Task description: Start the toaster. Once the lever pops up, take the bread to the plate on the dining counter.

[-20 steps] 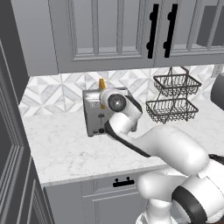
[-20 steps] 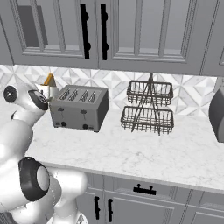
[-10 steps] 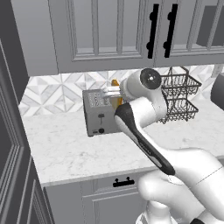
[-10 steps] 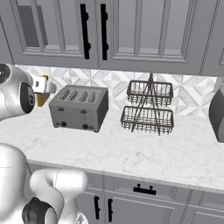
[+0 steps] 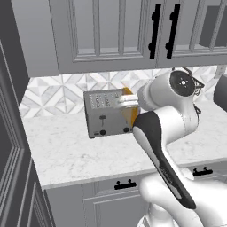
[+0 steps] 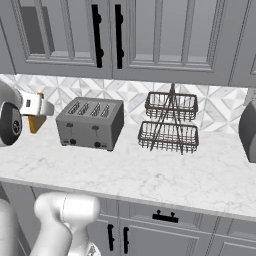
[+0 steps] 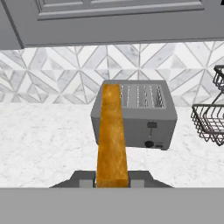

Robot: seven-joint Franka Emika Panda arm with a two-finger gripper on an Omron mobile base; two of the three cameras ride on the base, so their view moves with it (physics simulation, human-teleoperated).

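My gripper (image 7: 112, 181) is shut on the bread (image 7: 112, 135), a golden-tan slice seen edge-on that reaches up from between the fingers. The slice hangs in the air in front of the toaster (image 7: 142, 114), clear of its slots. From the left base view, the gripper (image 5: 126, 102) holds the bread (image 5: 129, 113) beside the front right corner of the grey toaster (image 5: 104, 114). Seen from the right base, the gripper (image 6: 35, 106) and bread (image 6: 36, 123) are left of the toaster (image 6: 91, 123). The plate and the dining counter are out of view.
A two-tier wire basket rack (image 6: 171, 122) stands right of the toaster on the marble counter (image 6: 150, 175). A dark appliance (image 6: 248, 132) sits at the far right. Grey upper cabinets (image 6: 125, 35) hang overhead, and a tall cabinet side (image 5: 11, 133) walls off the left.
The arm has swung back and down from the toaster, carrying the bread away from the toaster's top. The toaster has not moved.
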